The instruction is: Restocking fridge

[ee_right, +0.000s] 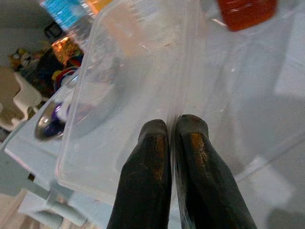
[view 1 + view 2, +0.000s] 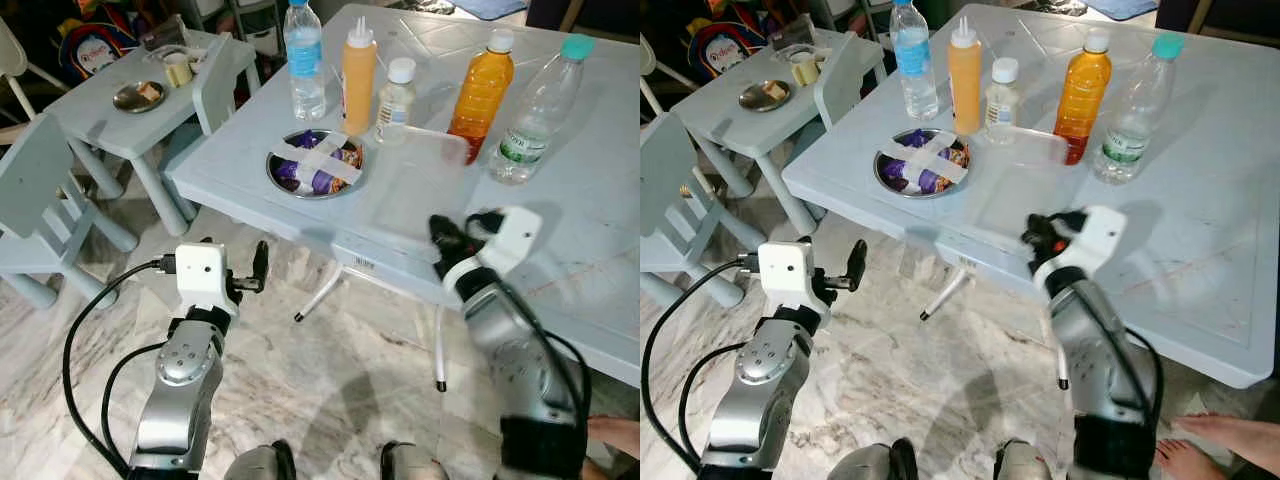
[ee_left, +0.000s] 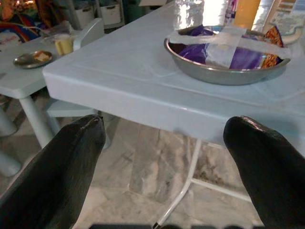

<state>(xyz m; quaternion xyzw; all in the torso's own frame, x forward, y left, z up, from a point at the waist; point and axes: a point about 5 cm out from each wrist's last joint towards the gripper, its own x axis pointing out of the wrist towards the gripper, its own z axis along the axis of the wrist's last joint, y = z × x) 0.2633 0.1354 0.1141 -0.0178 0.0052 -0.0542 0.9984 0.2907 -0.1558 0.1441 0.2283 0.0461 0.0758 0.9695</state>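
Observation:
A clear plastic container [image 2: 410, 185] is held up just over the pale blue table [image 2: 590, 230], near its front edge. My right gripper [image 2: 440, 235] is shut on the container's near rim; in the right wrist view the two fingertips [image 1: 155, 133] pinch the thin wall [image 1: 128, 81]. Behind it stand a blue-label water bottle [image 2: 303, 60], an orange squeeze bottle [image 2: 358, 70], a small white-capped bottle [image 2: 396, 98], an orange juice bottle [image 2: 481, 92] and a teal-capped clear bottle [image 2: 535, 110]. A steel bowl [image 2: 316, 163] of snack packets, taped across, sits left of the container. My left gripper [image 3: 164, 124] is open, in front of the table's edge, a little higher than its top.
A small child's table [image 2: 130, 100] with pale chairs [image 2: 40, 190] stands to the left, carrying a little dish and a cup. The table's thin white legs [image 2: 320, 295] reach the marble floor. A person's bare foot [image 2: 1220, 435] rests at the lower right.

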